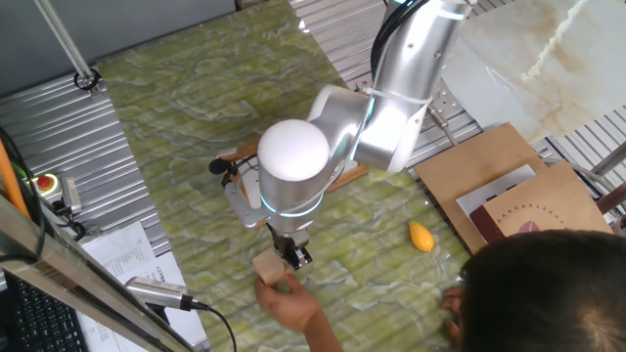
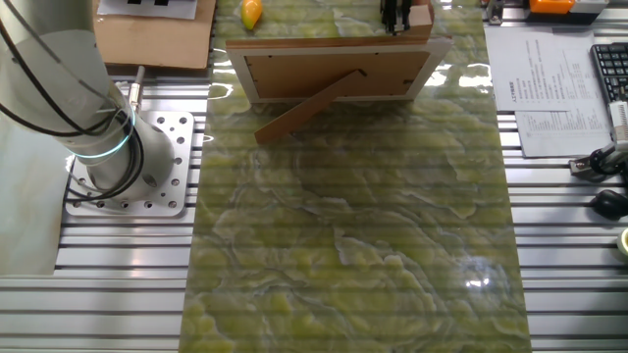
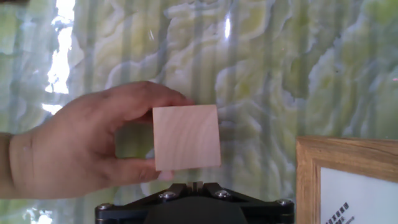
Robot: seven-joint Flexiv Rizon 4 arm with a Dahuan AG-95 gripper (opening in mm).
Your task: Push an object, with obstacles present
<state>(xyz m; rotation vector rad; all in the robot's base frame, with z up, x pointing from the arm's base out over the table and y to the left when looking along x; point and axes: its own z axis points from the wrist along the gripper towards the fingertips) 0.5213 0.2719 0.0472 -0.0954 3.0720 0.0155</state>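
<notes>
- At the middle of the hand view sits the wooden block [image 3: 186, 137] — pale tan, plain-faced, roughly cube-shaped — with a person's hand [image 3: 81, 146] pinching it from the left, thumb and fingers on its edges.
- Just below it at the bottom edge is the dark body of the claw [image 3: 194, 185]; the fingertips are not visible there, but the claw [image 1: 291, 256] is closed. It grips nothing that I can see.
- In that fixed view the block [image 1: 269, 268] lies low and centre, right beside the claw, the hand [image 1: 293, 305] reaching in from beneath.
- Handling, as I judge it: solid wood, stiff and light, not fragile. The marbled green bench [image 2: 353, 245] looks glossy, so the block should slide readily — and may spin if pressed off-centre. No grasp is wanted; press a flat side face squarely, low down.
- Obstacles: the picture frame [image 3: 348, 180] fills the lower right corner of the hand view, near the block; the orange-yellow teardrop piece [image 1: 422, 236] lies well apart to the right in the fixed view.
- Writing: a few dark marks on the frame's white mat, and printed sheets [image 2: 554, 93] at the right of the other fixed view — none legible. No brand can be read.
</notes>
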